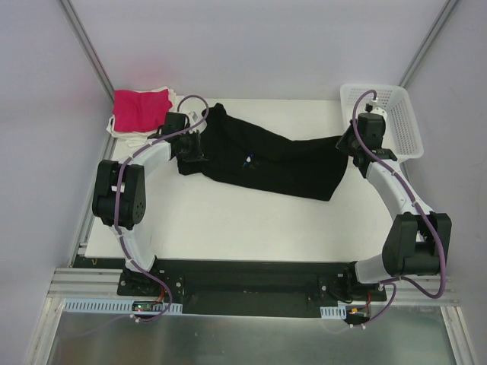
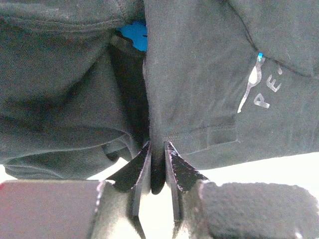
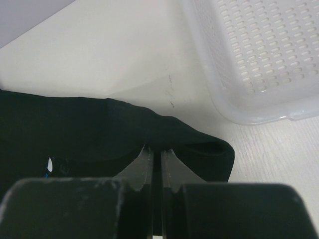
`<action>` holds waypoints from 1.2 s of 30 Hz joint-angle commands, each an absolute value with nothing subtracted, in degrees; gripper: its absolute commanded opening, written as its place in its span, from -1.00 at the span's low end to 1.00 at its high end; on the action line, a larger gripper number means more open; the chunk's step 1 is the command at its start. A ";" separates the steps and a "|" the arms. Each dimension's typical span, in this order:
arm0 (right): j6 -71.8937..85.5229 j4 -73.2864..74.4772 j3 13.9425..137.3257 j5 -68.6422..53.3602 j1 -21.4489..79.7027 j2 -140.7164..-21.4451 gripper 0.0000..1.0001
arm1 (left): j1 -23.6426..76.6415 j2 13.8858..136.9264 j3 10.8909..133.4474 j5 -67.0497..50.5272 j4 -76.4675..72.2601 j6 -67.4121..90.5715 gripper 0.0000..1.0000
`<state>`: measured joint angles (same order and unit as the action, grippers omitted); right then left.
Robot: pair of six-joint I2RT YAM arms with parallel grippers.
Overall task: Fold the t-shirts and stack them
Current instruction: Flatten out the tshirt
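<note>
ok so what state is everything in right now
black shirt: bunched lengthwise, stretched between both grippers
pink shirt: folded, lying on the white shirts
white shirts: under the pink one, only edges showing
basket: upright, empty
left gripper: shut on the black shirt's left end
right gripper: shut on the black shirt's right end
</note>
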<state>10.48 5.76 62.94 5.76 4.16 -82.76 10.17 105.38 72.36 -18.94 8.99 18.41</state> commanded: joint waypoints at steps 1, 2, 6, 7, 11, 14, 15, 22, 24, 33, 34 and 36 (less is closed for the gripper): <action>10.28 3.34 64.60 6.94 4.40 -81.91 -0.99 | 10.81 104.24 72.42 -18.46 9.58 17.49 -0.91; 10.28 3.43 64.60 6.94 4.39 -81.91 -0.99 | 10.81 104.41 72.60 -18.46 9.58 17.49 -1.00; 10.28 3.43 64.51 6.77 4.48 -82.00 -0.99 | 10.81 104.68 72.95 -18.55 9.49 17.67 -1.00; 10.37 3.43 64.60 6.85 4.40 -82.09 -0.99 | 10.81 104.76 72.95 -18.54 9.58 17.67 -1.00; 10.28 3.43 64.69 6.94 4.48 -82.00 -0.99 | 10.81 104.50 73.83 -18.63 9.58 17.58 -1.00; 10.20 3.51 64.69 7.03 4.48 -81.91 -0.99 | 10.81 103.89 74.53 -18.72 9.58 17.58 -1.00; 10.28 3.52 64.69 7.03 4.40 -81.83 -0.99 | 10.81 103.89 74.88 -18.81 9.58 17.67 -1.00; 10.37 3.69 64.69 6.68 4.39 -82.09 -0.99 | 10.98 102.66 76.11 -18.63 9.49 18.10 -1.00; 10.28 3.60 64.60 6.50 4.39 -82.44 -0.99 | 10.99 102.05 76.38 -18.55 9.49 18.02 -1.00; 10.11 3.60 64.25 6.59 4.57 -81.30 -0.99 | 14.24 97.83 77.25 -12.14 9.41 13.36 -1.00; 10.19 3.86 64.25 6.59 4.40 -80.78 -0.99 | 14.41 97.56 77.78 -11.87 9.40 13.19 -1.00; 10.02 4.04 64.16 6.94 4.57 -79.98 -0.99 | 14.59 96.77 78.48 -11.43 9.58 12.84 -1.00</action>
